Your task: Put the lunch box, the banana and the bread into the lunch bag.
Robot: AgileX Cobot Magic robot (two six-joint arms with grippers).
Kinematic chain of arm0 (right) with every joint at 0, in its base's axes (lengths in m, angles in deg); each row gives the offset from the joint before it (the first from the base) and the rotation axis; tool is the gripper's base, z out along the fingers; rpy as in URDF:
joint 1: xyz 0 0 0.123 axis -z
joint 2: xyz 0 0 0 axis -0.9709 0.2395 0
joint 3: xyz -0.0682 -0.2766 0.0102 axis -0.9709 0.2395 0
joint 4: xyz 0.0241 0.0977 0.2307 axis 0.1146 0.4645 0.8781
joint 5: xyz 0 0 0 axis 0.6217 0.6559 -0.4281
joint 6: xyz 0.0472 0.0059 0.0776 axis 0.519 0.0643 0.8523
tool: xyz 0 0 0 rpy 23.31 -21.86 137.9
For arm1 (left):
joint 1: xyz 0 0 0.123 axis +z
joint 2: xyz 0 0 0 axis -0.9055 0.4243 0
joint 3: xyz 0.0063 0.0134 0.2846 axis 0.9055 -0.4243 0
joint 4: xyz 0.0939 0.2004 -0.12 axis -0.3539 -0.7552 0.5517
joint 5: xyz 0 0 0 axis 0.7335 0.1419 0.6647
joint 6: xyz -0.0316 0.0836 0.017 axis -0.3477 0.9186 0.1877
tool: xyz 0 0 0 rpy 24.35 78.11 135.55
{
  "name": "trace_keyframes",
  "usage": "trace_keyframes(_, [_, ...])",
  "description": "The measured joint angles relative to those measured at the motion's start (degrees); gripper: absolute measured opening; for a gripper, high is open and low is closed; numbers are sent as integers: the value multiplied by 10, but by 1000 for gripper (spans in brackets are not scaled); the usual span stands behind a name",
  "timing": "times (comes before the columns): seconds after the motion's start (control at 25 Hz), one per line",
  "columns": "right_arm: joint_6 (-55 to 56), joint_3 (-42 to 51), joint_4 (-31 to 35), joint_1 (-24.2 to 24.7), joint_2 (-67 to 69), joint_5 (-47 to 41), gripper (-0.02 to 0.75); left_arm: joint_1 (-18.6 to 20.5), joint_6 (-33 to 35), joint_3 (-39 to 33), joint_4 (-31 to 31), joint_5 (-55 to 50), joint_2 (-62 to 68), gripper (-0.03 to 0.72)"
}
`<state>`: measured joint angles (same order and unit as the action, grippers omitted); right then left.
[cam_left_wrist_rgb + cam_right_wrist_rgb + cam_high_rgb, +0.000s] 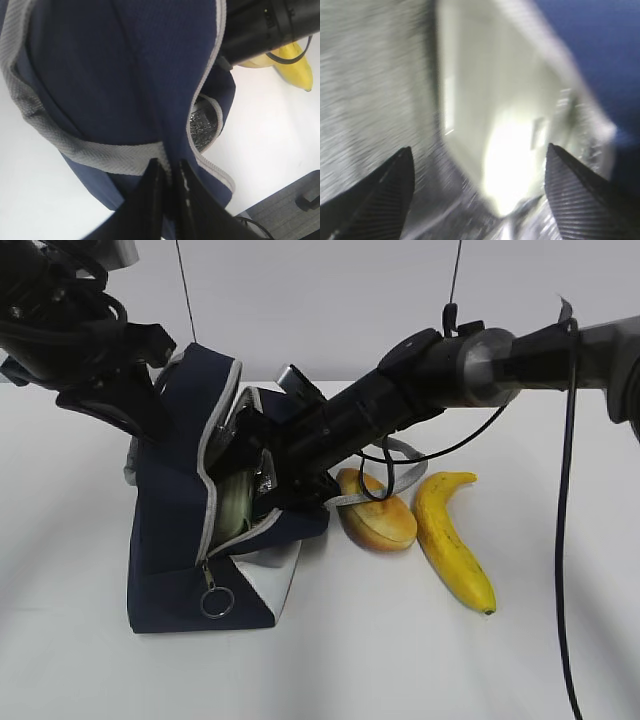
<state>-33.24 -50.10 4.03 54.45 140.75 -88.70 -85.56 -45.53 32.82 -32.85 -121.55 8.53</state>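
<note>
The navy lunch bag (pixel 175 530) stands tilted at the left with its zipper open. My left gripper (pixel 167 172) is shut on the bag's fabric beside the grey strap (pixel 110 155), holding the top flap up. My right arm reaches into the opening. Inside, my right gripper (pixel 479 148) is open, and the pale green lunch box (pixel 490 100) lies ahead between the fingers without touching them; that view is blurred. The box's green lid (pixel 232 502) shows through the opening. On the table right of the bag lie the bread (pixel 380 515) and, beyond it, the banana (pixel 452 540).
A grey strap loop (pixel 395 480) drapes over the bread. The zipper's ring pull (pixel 216 602) hangs at the bag's front corner. Silver foil lining (pixel 205 127) shows in the opening. White table (pixel 400 660) stretches to the front and right.
</note>
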Motion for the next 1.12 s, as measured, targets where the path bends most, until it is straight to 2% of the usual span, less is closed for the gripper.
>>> trace_keyframes(0.28, [29,-85,-60,13,-1,-106,610,0,0,0,-10,-4,0,11])
trace_keyframes(0.68, [171,-248,-302,14,-6,-141,595,0,0,0,-12,-4,0,11])
trace_keyframes(0.96, [208,-260,-422,15,-41,-148,588,0,0,0,-21,-4,0,11])
trace_keyframes(1.12, [247,-221,-489,15,-89,-149,588,0,0,0,-23,-4,0,11])
